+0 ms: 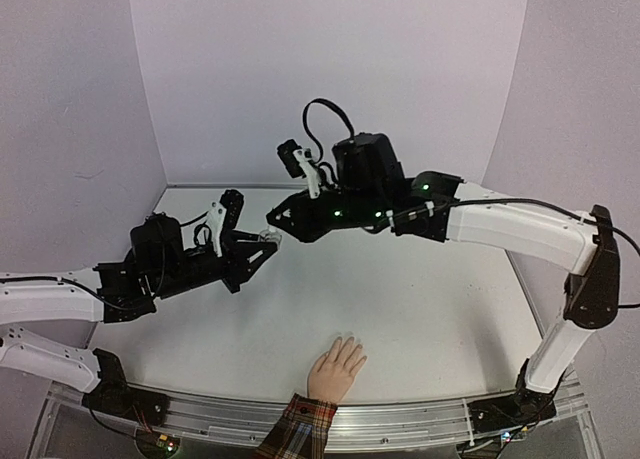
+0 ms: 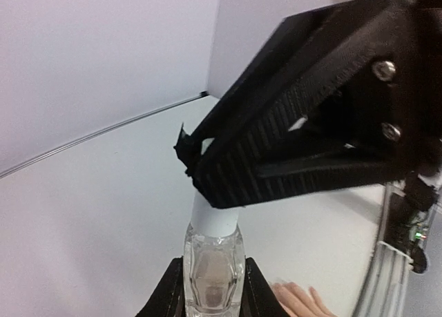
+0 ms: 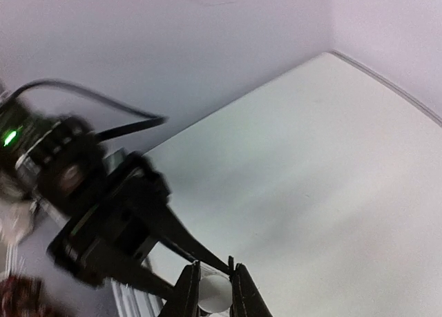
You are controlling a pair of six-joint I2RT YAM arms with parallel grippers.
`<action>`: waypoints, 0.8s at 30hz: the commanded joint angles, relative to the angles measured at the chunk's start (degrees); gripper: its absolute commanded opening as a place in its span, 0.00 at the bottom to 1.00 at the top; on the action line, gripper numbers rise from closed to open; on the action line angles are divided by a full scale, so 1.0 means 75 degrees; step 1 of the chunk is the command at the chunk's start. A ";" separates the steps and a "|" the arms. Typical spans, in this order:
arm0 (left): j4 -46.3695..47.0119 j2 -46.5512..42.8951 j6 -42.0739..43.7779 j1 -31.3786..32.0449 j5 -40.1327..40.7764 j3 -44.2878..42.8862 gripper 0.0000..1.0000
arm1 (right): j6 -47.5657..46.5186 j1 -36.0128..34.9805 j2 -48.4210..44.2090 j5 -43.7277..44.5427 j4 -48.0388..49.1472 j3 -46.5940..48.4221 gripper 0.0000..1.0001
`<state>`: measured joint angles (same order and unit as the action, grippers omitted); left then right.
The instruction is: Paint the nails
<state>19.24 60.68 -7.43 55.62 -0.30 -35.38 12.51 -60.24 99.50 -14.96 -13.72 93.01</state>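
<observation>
A peach-coloured hand (image 1: 336,367) with a red plaid cuff (image 1: 298,427) lies flat at the table's near edge; its pale nails (image 1: 347,339) are tiny and barely show. Its fingers also show in the left wrist view (image 2: 300,300). My left gripper (image 1: 262,247) is shut on a small clear bottle (image 2: 213,272) and holds it in the air above the table. My right gripper (image 1: 274,219) is shut on the bottle's white cap (image 2: 215,219), which also shows in the right wrist view (image 3: 215,293). The two grippers meet tip to tip, well above and behind the hand.
The white table (image 1: 420,299) has purple walls behind and at both sides. A metal rail (image 1: 420,424) runs along the near edge, with the arm bases at its two ends.
</observation>
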 commanded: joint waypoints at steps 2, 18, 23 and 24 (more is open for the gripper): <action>0.0955 0.0889 0.0053 -0.0076 0.3056 -0.1155 0.00 | 0.2922 -0.1291 0.1180 0.4892 -0.0969 0.0919 0.00; 0.0543 -0.0090 -0.0239 -0.0072 -0.0439 0.0100 0.00 | -0.0012 -0.0179 -0.0411 0.1028 -0.1895 0.0495 0.62; 0.0696 -0.0558 -0.0288 -0.0090 -0.2199 0.0291 0.00 | -0.1461 0.0285 -0.0899 -0.2038 -0.1798 -0.0067 0.65; 0.0706 -0.0602 -0.0285 -0.0098 -0.2500 0.0255 0.00 | -0.1570 0.0306 -0.0893 -0.2417 -0.1805 -0.0015 0.64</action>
<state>20.09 58.69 -9.04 55.18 -5.68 -33.11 11.36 -58.67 94.37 -12.45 -27.29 94.00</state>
